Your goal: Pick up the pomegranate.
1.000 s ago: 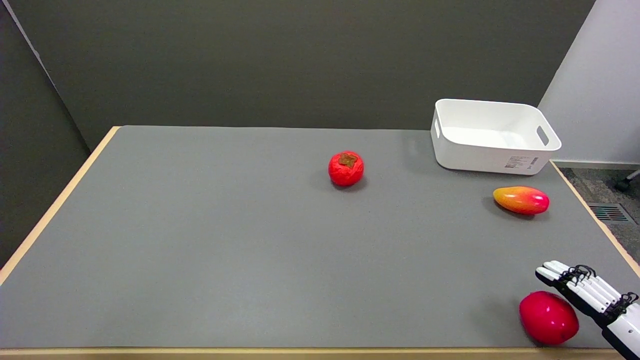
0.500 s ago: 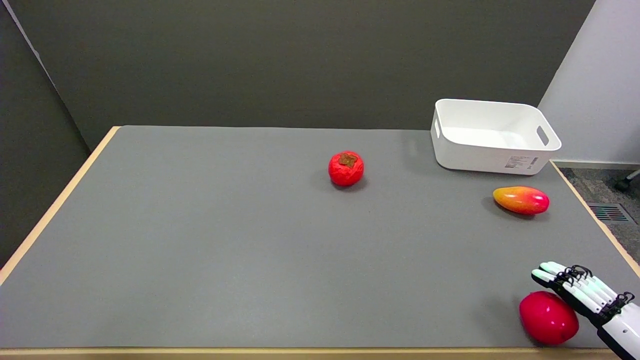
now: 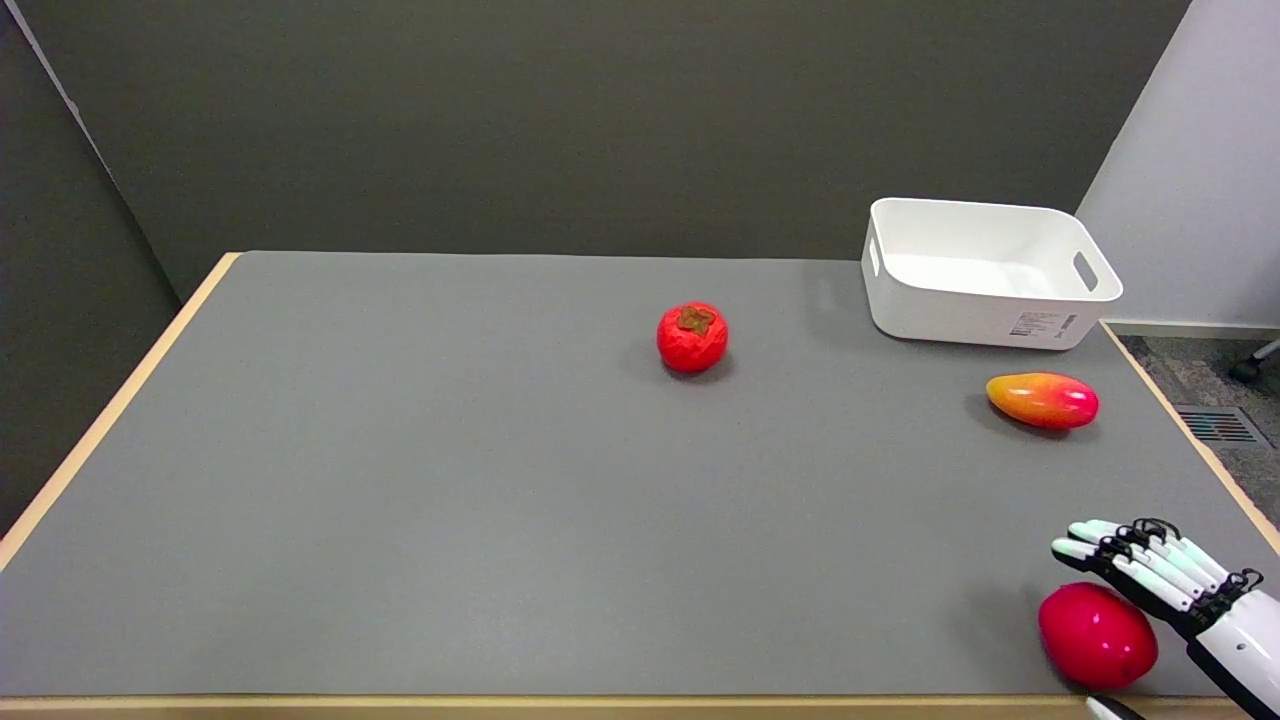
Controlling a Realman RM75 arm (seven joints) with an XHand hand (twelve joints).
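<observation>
- The table has a grey top with a light wood edge, and most of it sits way off to the left of the hand.
- There's a crinkly red fruit with a brown crown on top. It's sitting on the table well apart from the hand, far up and to the left of it, and nothing is touching it.
- A white bin is at the far right corner, well beyond the hand.
- A mango, orange fading to red, lies on its side between the bin and the hand.
- The pomegranate, the glossy red fruit, is right under the fingertips, at the near edge. Might be touching, hard to tell from this angle.
- The right hand comes in from the lower right with its fingers stretched out flat and side by side, holding nothing.
</observation>
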